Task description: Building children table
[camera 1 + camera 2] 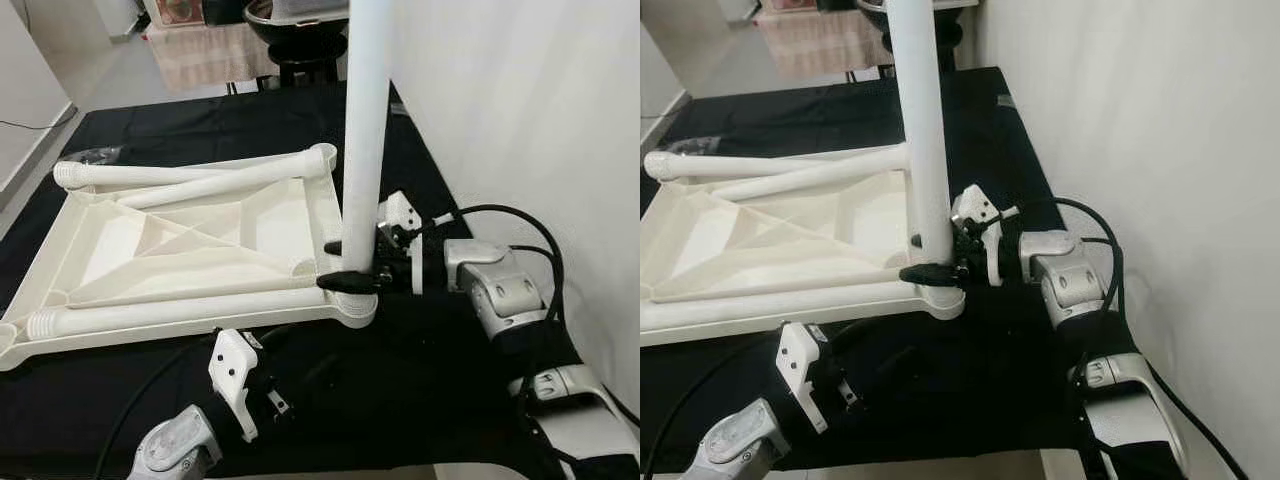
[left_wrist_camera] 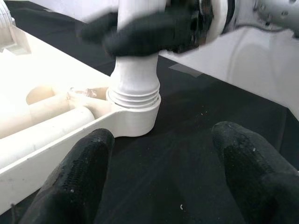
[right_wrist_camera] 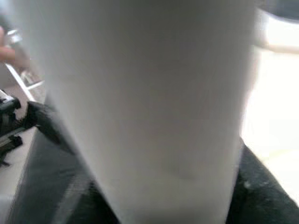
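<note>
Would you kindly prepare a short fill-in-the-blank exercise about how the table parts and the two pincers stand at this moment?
1. The right pincer grips the ____ white leg near its base.
2. That leg stands in a corner socket of the upturned white tabletop, which lies on a ____ cloth.
3. The left pincer is ____ and holds nothing.
4. ____ more legs lie flat on the tabletop.

Missing words: upright; black; open; three

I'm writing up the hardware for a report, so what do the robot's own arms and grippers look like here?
Both arms are silver metal with rounded joint housings. The right arm carries looping black cables along it. Each wrist has a white plastic bracket with small holes. The right gripper and left gripper each have two long black fingers; the left's fingertips look rounded with a finely textured, speckled surface.
</note>
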### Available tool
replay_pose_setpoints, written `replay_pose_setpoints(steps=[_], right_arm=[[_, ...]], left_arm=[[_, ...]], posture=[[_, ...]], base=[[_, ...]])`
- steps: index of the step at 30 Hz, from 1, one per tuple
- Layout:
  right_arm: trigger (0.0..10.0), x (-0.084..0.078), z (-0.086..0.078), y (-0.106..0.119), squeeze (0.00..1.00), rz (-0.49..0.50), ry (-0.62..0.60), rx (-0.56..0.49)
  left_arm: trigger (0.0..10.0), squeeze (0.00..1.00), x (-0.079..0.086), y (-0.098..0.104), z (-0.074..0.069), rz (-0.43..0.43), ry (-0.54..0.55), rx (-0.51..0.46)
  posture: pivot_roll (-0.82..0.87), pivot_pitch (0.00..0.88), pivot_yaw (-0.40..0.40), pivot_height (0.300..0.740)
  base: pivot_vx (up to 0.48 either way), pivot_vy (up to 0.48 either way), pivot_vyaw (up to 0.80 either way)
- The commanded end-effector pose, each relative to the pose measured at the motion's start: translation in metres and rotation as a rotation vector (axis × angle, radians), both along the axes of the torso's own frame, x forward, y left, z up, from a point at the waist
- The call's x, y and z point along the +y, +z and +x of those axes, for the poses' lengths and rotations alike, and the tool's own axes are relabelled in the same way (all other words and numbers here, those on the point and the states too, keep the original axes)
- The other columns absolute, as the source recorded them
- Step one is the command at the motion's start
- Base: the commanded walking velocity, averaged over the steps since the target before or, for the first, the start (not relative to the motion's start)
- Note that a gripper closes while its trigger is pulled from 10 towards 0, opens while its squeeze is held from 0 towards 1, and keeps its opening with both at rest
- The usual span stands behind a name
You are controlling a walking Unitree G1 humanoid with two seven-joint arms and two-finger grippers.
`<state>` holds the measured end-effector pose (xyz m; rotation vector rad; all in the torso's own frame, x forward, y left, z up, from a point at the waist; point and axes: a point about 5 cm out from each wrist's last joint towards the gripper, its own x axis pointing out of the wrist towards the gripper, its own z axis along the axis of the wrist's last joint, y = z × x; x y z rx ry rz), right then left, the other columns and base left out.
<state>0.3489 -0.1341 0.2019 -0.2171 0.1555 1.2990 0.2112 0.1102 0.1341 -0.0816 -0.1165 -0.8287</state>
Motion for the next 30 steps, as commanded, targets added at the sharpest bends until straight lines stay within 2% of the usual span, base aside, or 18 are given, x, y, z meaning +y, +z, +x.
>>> replay_pose_setpoints(steps=[1,3,5,7,9,10,11,12,14,15,17,22,23,24,25,26,27,30], right_arm=[[0.0,0.003,-0.001,-0.008,0.00,-0.024,0.014,0.034],[0.0,-0.003,-0.002,-0.016,0.00,-0.029,-0.035,0.035],[0.0,-0.011,-0.003,-0.032,0.00,-0.034,-0.186,0.037],[0.0,-0.011,-0.003,-0.032,0.00,-0.034,-0.186,0.037],[0.0,-0.008,-0.019,-0.068,0.00,0.002,-0.545,0.079],[0.0,-0.008,-0.025,-0.076,0.00,0.007,-0.661,0.084],[0.0,-0.008,-0.025,-0.076,0.00,0.007,-0.661,0.084],[0.0,-0.001,-0.041,-0.087,0.00,0.002,-0.755,0.095],[0.0,0.014,-0.065,-0.092,0.00,0.017,-0.772,0.103],[0.0,0.015,-0.068,-0.087,0.00,0.003,-0.785,0.070],[0.0,0.012,-0.067,-0.080,0.00,-0.019,-0.798,0.024],[0.0,0.009,-0.062,-0.081,0.00,-0.056,-0.814,0.006],[10.0,0.009,-0.060,-0.081,0.00,-0.060,-0.809,0.009],[10.0,0.009,-0.060,-0.081,0.00,-0.060,-0.809,0.009],[10.0,0.011,-0.060,-0.077,0.18,-0.038,-0.803,0.018],[10.0,0.011,-0.060,-0.077,0.18,-0.038,-0.803,0.018],[10.0,0.015,-0.059,-0.073,1.00,-0.009,-0.764,0.027],[10.0,0.019,-0.058,-0.065,1.00,0.025,-0.729,0.025]], left_arm=[[10.0,0.00,0.000,-0.003,-0.002,0.008,0.001,0.011],[10.0,0.00,-0.001,-0.003,-0.003,0.009,0.001,0.010],[10.0,0.00,-0.001,-0.003,-0.004,0.011,0.004,0.007],[10.0,0.00,-0.001,-0.003,-0.004,0.011,0.004,0.007],[10.0,0.00,0.000,-0.003,-0.004,0.012,0.010,0.002],[10.0,0.00,0.001,-0.002,-0.004,0.012,0.012,0.001],[10.0,0.00,0.001,-0.002,-0.004,0.012,0.012,0.001],[10.0,0.00,0.002,-0.002,-0.004,0.013,0.014,0.000],[10.0,0.00,0.004,-0.002,-0.003,0.015,0.015,-0.001],[10.0,0.00,0.005,-0.002,-0.002,0.017,0.016,-0.001],[10.0,0.00,0.006,-0.002,-0.002,0.018,0.016,0.000],[10.0,0.00,0.005,-0.001,-0.001,0.017,0.010,0.001],[10.0,0.00,0.005,-0.001,0.000,0.016,0.013,0.000],[10.0,0.00,0.005,-0.001,0.000,0.016,0.013,0.000],[10.0,0.00,0.005,-0.001,0.000,0.015,0.017,-0.001],[10.0,0.00,0.005,-0.001,0.000,0.015,0.017,-0.001],[10.0,0.00,0.005,0.000,0.000,0.014,0.020,-0.002],[10.0,0.00,0.005,0.000,0.000,0.015,0.020,-0.002]], posture=[[0.00,0.158,0.053,0.740],[0.00,0.158,0.046,0.740],[0.00,0.157,0.040,0.740],[0.00,0.157,0.040,0.740],[-0.01,0.165,0.022,0.740],[-0.01,0.165,0.022,0.740],[-0.01,0.165,0.022,0.740],[-0.01,0.177,0.033,0.740],[-0.02,0.177,0.038,0.740],[-0.03,0.175,0.050,0.740],[-0.04,0.173,0.053,0.740],[-0.04,0.179,0.042,0.740],[-0.05,0.180,0.044,0.740],[-0.05,0.180,0.044,0.740],[-0.04,0.182,0.045,0.740],[-0.04,0.182,0.045,0.740],[-0.04,0.182,0.047,0.740],[-0.04,0.184,0.054,0.740]], base=[[0.000,0.000,0.00],[0.000,0.000,0.00],[0.000,0.000,0.00],[0.000,0.000,0.00],[0.000,0.000,0.00],[0.000,0.000,0.00],[0.000,0.000,0.00],[0.000,0.000,0.00],[0.000,0.000,0.00],[0.000,0.000,0.00],[0.000,0.000,0.00],[0.000,0.000,0.00],[0.000,0.000,0.00],[0.000,0.000,0.00],[0.000,0.000,0.00],[0.000,0.000,0.00],[0.000,0.000,0.00],[0.000,0.000,0.00]])
